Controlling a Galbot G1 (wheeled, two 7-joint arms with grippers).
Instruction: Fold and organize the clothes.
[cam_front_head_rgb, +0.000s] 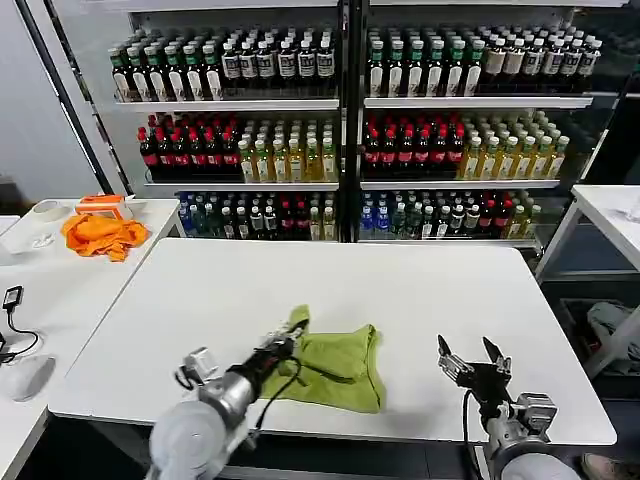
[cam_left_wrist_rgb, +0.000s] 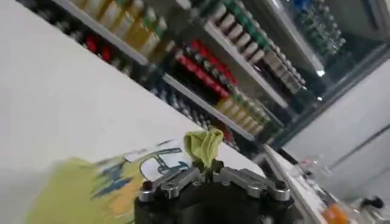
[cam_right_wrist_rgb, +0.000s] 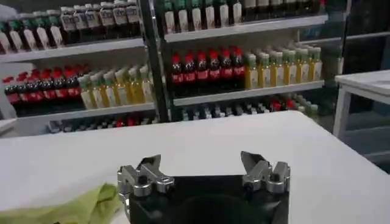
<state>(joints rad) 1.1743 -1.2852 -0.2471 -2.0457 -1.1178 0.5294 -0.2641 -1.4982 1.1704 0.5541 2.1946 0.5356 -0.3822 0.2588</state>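
Note:
The clothes are one yellow-green T-shirt (cam_front_head_rgb: 335, 367), lying bunched and partly folded near the front edge of the white table (cam_front_head_rgb: 400, 280). My left gripper (cam_front_head_rgb: 287, 341) is shut on a pinch of the shirt at its left end, lifting a tuft of fabric (cam_left_wrist_rgb: 204, 145). In the left wrist view the shirt's white print with dark marks (cam_left_wrist_rgb: 159, 164) faces up beside the jaws. My right gripper (cam_front_head_rgb: 470, 357) hovers open over bare table to the right of the shirt, a corner of which (cam_right_wrist_rgb: 73, 207) lies off to its side.
An orange cloth (cam_front_head_rgb: 102, 234) lies on the side table at the far left with tape rolls and a cable. Drink shelves (cam_front_head_rgb: 340, 100) stand behind the table. Another white table (cam_front_head_rgb: 610, 215) stands at the right.

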